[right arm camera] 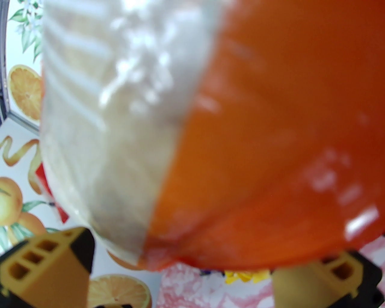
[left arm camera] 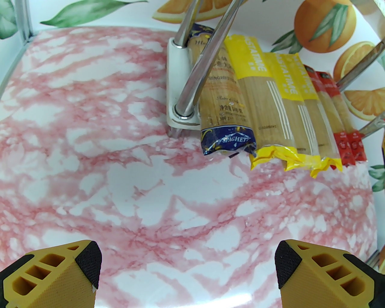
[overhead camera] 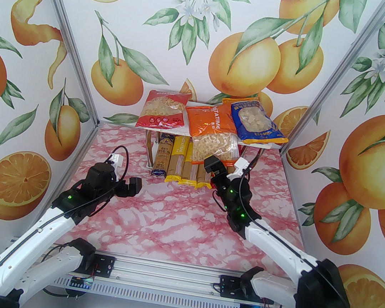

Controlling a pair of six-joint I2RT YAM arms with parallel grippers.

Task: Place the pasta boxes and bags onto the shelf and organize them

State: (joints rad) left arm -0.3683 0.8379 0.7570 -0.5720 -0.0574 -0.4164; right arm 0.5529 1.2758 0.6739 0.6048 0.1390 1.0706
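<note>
The left gripper (left arm camera: 188, 264) stands wide apart with nothing between its yellow fingers (left arm camera: 60, 276), low over the table (overhead camera: 166, 225), whose top is printed in pink and white marble. It faces the chrome leg (left arm camera: 195, 75) at the left of the shelf (overhead camera: 258, 145). The right gripper (right arm camera: 207, 261) is also spread wide, pushed up under the overhanging near end of the orange bag (overhead camera: 210, 131). The bag is too blurred in the wrist view to tell whether the pads touch it. That bag lies on the shelf's top board between the red bag (overhead camera: 165, 111) and the blue bag (overhead camera: 257, 122). Under the board lie the spaghetti packs, side by side: a dark blue-gold pack (left arm camera: 222, 99), three yellow packs (left arm camera: 264, 99) and two red packs (left arm camera: 340, 114), their near ends sticking out. The walls (overhead camera: 29, 69) carry an orange-fruit print between metal posts. The left arm reaches forward with its wrist bent rightward. The right arm stretches forward and leftward, wrist raised.
</note>
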